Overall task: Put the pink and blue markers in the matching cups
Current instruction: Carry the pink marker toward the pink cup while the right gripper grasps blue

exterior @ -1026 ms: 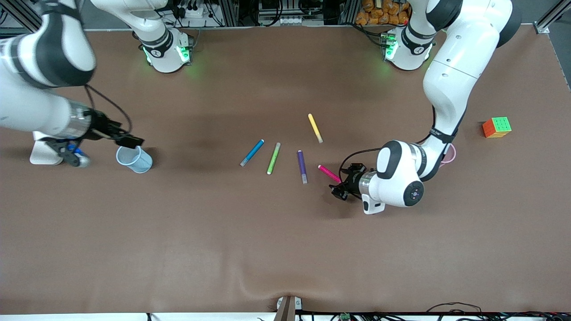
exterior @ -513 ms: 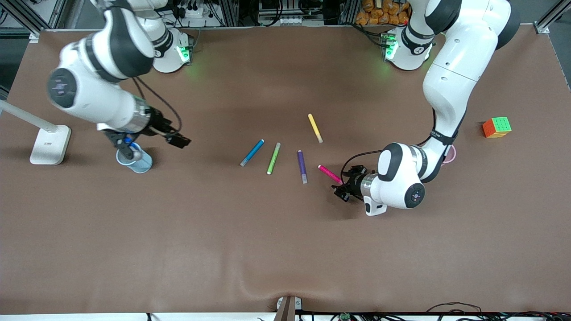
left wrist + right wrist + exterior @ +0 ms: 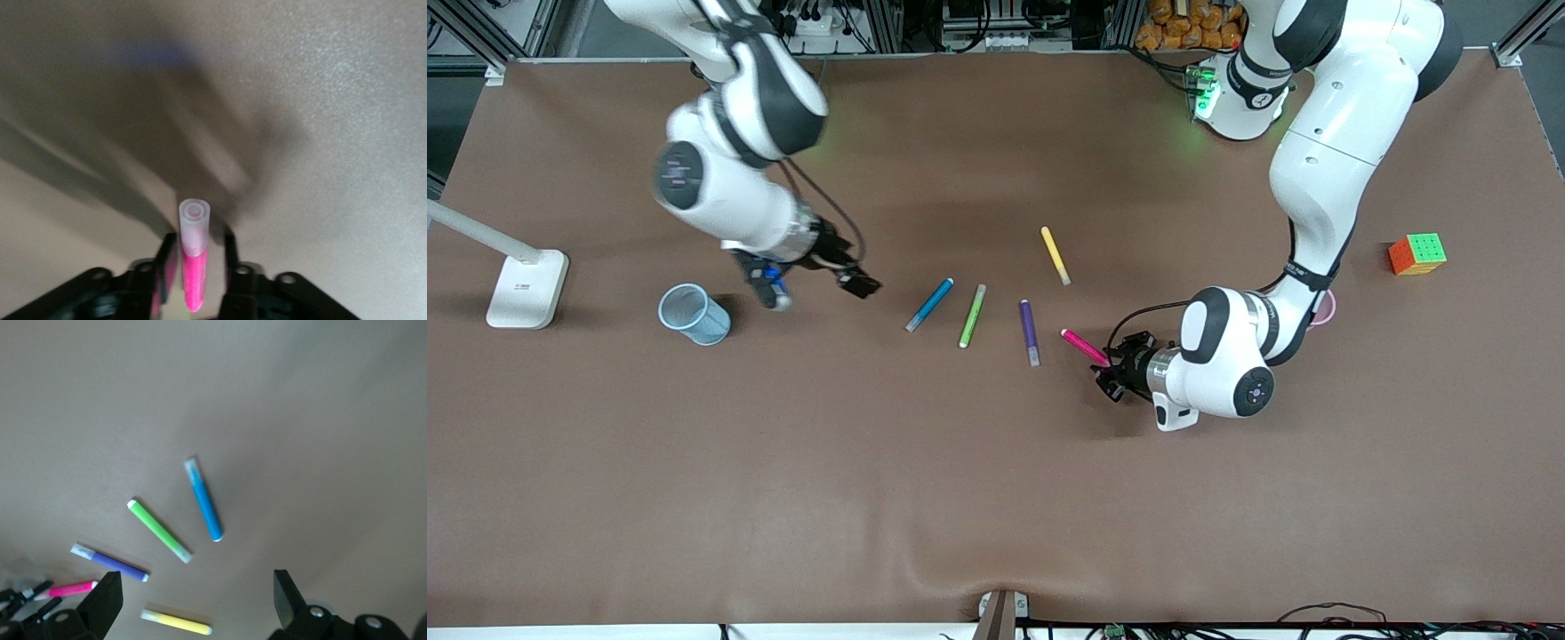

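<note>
The pink marker (image 3: 1083, 347) lies on the table, its end between the fingers of my left gripper (image 3: 1110, 372). In the left wrist view the marker (image 3: 193, 267) sits between the two fingers of that gripper (image 3: 199, 260), with small gaps at its sides; the gripper is closing. The blue marker (image 3: 929, 304) lies toward the right arm's end of the row. My right gripper (image 3: 769, 290) hangs open and empty over the table between the blue cup (image 3: 694, 313) and the blue marker (image 3: 205, 500). The pink cup (image 3: 1323, 308) is mostly hidden by the left arm.
A green marker (image 3: 972, 315), a purple marker (image 3: 1030, 332) and a yellow marker (image 3: 1055, 254) lie between the blue and pink ones. A colour cube (image 3: 1416, 253) sits at the left arm's end. A white lamp base (image 3: 525, 286) stands at the right arm's end.
My right arm has swung from beside the blue cup toward the markers, passing over the cup. My left gripper has shifted slightly at the pink marker, which has not moved.
</note>
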Robot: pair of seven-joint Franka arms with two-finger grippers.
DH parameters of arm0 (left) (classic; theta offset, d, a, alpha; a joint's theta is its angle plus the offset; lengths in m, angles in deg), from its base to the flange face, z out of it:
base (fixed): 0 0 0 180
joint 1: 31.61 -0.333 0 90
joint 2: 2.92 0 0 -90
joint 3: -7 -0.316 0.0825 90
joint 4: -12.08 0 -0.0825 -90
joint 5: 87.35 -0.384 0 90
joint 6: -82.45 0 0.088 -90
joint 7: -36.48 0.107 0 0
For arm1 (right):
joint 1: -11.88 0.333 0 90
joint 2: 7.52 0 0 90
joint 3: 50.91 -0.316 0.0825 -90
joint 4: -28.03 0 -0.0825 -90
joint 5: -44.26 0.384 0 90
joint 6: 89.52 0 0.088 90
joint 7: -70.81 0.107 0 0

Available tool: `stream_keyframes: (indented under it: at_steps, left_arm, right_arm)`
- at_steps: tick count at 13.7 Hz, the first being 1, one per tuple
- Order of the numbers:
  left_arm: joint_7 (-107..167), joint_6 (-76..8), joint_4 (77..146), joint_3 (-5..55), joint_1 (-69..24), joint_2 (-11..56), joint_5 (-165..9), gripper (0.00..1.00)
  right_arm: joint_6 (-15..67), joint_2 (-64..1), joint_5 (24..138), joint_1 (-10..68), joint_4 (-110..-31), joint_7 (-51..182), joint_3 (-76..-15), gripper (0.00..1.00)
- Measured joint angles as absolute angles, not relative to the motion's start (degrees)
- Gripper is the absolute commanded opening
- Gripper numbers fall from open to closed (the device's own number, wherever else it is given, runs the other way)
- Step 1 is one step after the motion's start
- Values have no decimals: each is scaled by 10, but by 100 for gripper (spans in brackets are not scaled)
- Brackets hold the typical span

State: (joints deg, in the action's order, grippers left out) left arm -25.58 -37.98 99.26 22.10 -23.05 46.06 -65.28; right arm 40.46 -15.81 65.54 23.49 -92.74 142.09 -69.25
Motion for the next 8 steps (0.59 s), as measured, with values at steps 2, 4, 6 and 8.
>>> stream_keyframes:
  at_steps: [2, 4, 6, 8]
  left_arm:
    - [-256, -380, 992, 221, -230, 461, -653, 0]
    - [-256, -380, 989, 220, -231, 460, -653, 0]
    - [-256, -380, 980, 218, -234, 454, -654, 0]
    - [-256, -366, 975, 217, -244, 432, -662, 0]
  right_arm:
    - [464, -200, 655, 279, -929, 1466, -696, 100]
    - [506, -232, 655, 309, -929, 1486, -696, 100]
    - [527, -252, 654, 324, -930, 1489, -696, 100]
    - [550, -267, 645, 331, -938, 1493, -696, 98]
